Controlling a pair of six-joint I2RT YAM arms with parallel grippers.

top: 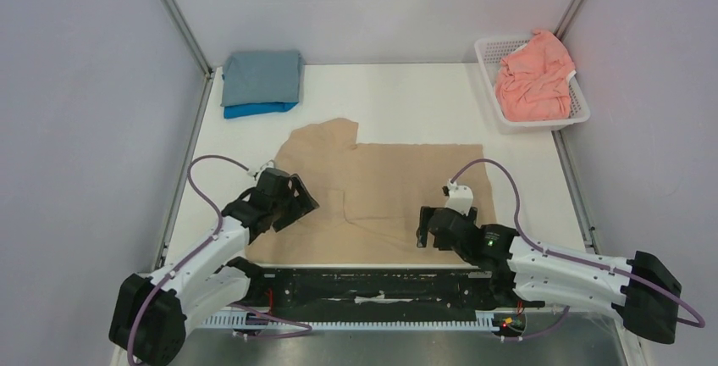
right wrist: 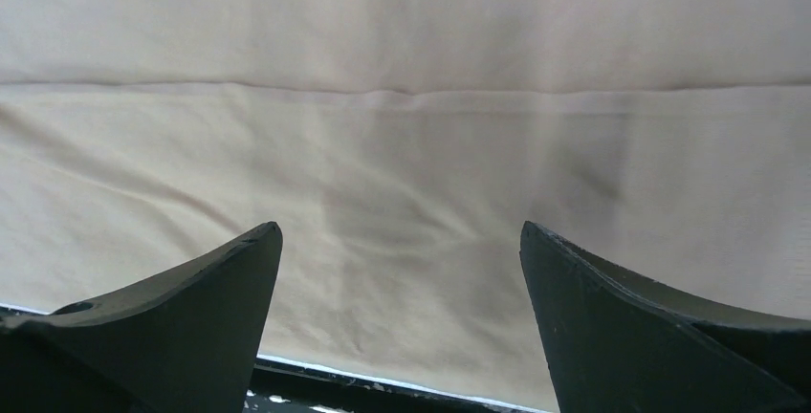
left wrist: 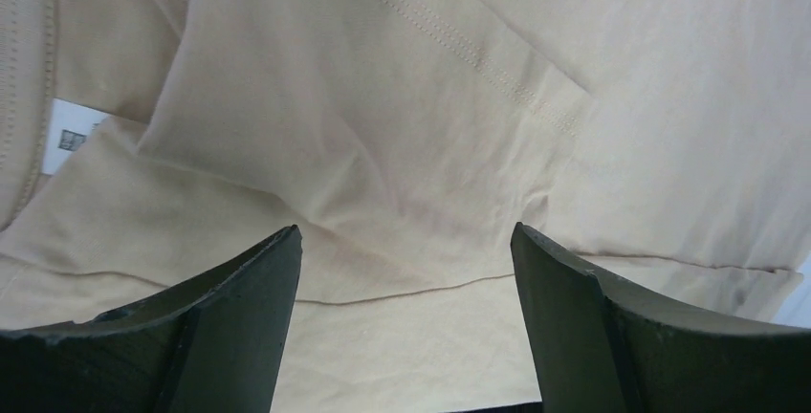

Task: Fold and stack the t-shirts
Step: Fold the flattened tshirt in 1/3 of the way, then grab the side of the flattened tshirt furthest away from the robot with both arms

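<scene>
A tan t-shirt (top: 381, 184) lies spread on the white table, one sleeve pointing toward the back. My left gripper (top: 298, 202) hovers open over its left near part. In the left wrist view the left gripper (left wrist: 406, 241) has only tan t-shirt (left wrist: 383, 126) with a hem fold between its fingers. My right gripper (top: 426, 227) stands open over the shirt's right near edge. The right gripper (right wrist: 402, 236) shows flat tan t-shirt (right wrist: 402, 145) between its fingers. A folded grey-blue t-shirt (top: 261, 76) rests on a bright blue t-shirt (top: 254, 110) at the back left. A salmon-pink t-shirt (top: 533, 78) sits crumpled in the basket.
The white lattice basket (top: 487, 51) stands at the back right corner. A black strip (top: 372, 285) runs along the table's near edge, just below the tan shirt's hem. A white label (left wrist: 72, 131) shows at the shirt's neck. Grey walls close in both sides.
</scene>
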